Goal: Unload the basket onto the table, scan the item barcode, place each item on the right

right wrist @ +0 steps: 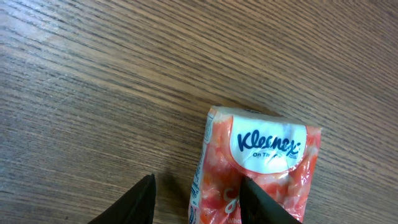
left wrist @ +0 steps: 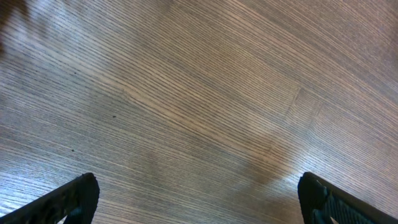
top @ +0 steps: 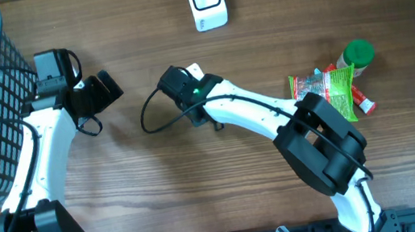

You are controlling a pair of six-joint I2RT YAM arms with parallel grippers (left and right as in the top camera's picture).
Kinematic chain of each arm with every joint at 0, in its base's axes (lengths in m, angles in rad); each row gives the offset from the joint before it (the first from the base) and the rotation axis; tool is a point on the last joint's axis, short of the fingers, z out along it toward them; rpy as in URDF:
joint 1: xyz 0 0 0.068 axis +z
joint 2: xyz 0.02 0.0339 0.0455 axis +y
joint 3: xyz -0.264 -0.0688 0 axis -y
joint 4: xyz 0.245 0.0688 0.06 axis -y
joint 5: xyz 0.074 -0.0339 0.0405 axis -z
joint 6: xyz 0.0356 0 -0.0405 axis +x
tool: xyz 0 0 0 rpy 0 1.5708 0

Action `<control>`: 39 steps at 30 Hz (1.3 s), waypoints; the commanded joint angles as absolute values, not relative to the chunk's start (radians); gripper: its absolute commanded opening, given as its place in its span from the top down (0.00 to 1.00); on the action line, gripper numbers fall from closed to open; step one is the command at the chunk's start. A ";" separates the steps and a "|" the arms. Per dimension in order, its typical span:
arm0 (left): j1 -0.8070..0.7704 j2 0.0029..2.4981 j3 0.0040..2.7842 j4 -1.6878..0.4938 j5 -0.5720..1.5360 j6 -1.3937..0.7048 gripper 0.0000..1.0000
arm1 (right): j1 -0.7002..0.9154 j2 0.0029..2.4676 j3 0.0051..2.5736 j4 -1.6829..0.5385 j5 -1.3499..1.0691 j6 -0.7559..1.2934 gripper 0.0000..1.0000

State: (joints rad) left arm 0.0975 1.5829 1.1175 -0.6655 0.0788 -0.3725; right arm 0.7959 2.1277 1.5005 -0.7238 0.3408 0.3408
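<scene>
Lying flat, coral-patterned Kleenex pack (right wrist: 273, 149)

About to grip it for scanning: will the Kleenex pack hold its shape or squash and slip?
Probably squashes: the Kleenex pack looks like soft tissues in thin film. That glossy film may slip in the right gripper. It lies flat on the table, so rolling seems unlikely.

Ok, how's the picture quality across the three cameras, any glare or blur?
Overhead: even light, sharp throughout. Left wrist: soft sheen on the table, dark smear top left. Right wrist: Kleenex pack crisp, pale glare on wood top left, fingers dark and soft.
</scene>
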 commanded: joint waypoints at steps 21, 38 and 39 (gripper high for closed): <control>0.101 1.586 1.120 -0.665 0.076 -0.368 0.00 | 0.792 2.066 1.479 -0.739 0.418 0.298 0.56; 0.101 1.586 1.120 -0.665 0.076 -0.367 0.00 | 0.549 1.993 1.491 -0.772 -0.056 0.256 0.62; 0.101 1.586 1.120 -0.665 0.076 -0.368 0.00 | 0.524 1.993 1.490 -0.772 -0.121 0.234 0.64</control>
